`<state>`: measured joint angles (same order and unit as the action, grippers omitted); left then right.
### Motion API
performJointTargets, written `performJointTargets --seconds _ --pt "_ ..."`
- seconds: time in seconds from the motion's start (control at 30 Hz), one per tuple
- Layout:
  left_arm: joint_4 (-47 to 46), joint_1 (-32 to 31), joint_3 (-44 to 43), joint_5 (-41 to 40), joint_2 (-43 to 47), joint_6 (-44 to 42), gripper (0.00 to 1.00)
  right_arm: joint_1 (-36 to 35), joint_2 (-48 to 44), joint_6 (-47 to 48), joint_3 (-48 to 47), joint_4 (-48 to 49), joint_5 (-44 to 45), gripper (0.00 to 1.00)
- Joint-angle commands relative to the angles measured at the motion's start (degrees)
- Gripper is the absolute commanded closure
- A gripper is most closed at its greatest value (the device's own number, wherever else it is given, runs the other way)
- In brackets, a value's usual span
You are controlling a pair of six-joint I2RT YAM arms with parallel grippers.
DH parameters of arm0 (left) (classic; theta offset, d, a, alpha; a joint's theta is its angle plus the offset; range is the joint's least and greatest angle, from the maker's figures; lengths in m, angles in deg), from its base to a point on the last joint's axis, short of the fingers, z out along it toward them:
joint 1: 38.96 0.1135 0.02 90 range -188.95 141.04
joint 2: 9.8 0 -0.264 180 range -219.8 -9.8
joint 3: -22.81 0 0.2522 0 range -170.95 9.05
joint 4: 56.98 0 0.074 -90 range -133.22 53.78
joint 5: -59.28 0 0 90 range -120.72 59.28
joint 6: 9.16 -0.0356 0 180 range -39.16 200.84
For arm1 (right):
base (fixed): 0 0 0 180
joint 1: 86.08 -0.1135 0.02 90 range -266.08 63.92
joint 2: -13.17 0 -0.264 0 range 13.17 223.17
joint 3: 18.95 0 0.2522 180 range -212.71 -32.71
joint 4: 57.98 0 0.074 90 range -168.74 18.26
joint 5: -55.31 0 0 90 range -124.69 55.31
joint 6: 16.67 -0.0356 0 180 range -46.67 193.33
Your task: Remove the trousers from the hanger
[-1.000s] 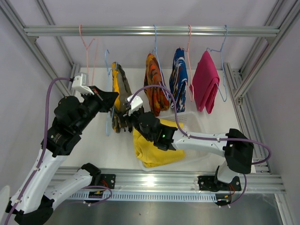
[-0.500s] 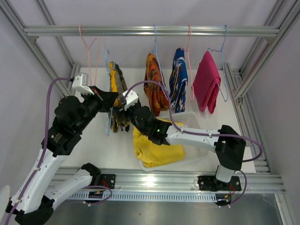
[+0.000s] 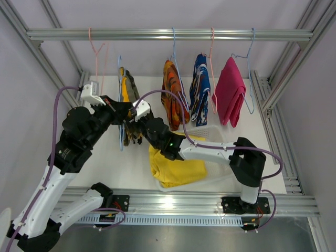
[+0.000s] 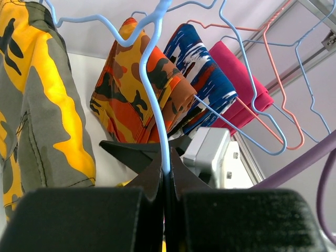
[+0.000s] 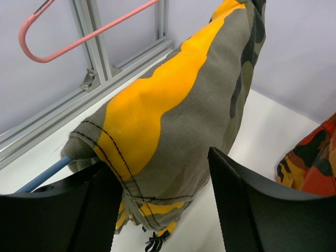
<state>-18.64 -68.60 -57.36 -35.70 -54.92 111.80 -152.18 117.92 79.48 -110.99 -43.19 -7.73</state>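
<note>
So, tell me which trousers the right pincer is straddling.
The yellow-grey camouflage trousers, leftmost of those hanging; the orange pair, blue pair and pink pair hang untouched further right.

camouflage trousers (image 5: 157,105), centre: yellow and grey-green blotches, black stitching | trousers (image 4: 126,100) beside: orange-black pattern | next trousers (image 4: 205,79): blue-white-red pattern | upper-right trousers (image 4: 233,73): plain magenta | lower-centre trousers (image 3: 176,168): plain yellow | hanger (image 4: 156,79): light blue | my arms (image 3: 79,134): black and white | cables (image 4: 299,164): purple

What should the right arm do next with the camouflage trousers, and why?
Probably close the right tool on the camouflage trousers: its jaws stand open on either side of the cloth, and the left tool is shut on the blue hanger, steadying it.
</note>
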Motion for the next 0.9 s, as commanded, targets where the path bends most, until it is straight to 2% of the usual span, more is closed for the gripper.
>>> performJointTargets --seconds 0.0,0.13,0.23,0.63,0.7,0.8,0.87 --pt "-10.4 0.0 -2.1 -0.3 1.4 -1.3 1.00 1.2 1.6 1.9 -1.0 8.2 2.5 0.34" --pt "-10.1 0.6 -2.1 -0.2 1.4 -0.6 1.00 1.0 1.0 1.7 3.0 13.2 0.9 0.42" --pt "-9.6 0.9 -2.3 0.6 1.3 0.1 1.00 1.0 1.9 2.5 3.0 14.5 2.1 0.43" --pt "-9.2 1.1 -2.2 2.0 0.9 1.5 0.99 1.1 9.2 7.1 -2.6 18.6 7.1 0.41" --pt "-9.2 1.0 -2.4 2.2 0.9 1.4 1.00 1.1 9.7 7.5 -2.9 18.7 7.2 0.47" --pt "-9.2 1.1 -2.2 2.0 0.9 1.3 1.00 1.0 9.4 7.5 -2.9 18.6 7.0 0.69" --pt "-9.2 1.0 -2.2 1.9 0.8 1.3 0.99 0.9 8.6 7.4 -2.7 18.1 6.8 0.76"
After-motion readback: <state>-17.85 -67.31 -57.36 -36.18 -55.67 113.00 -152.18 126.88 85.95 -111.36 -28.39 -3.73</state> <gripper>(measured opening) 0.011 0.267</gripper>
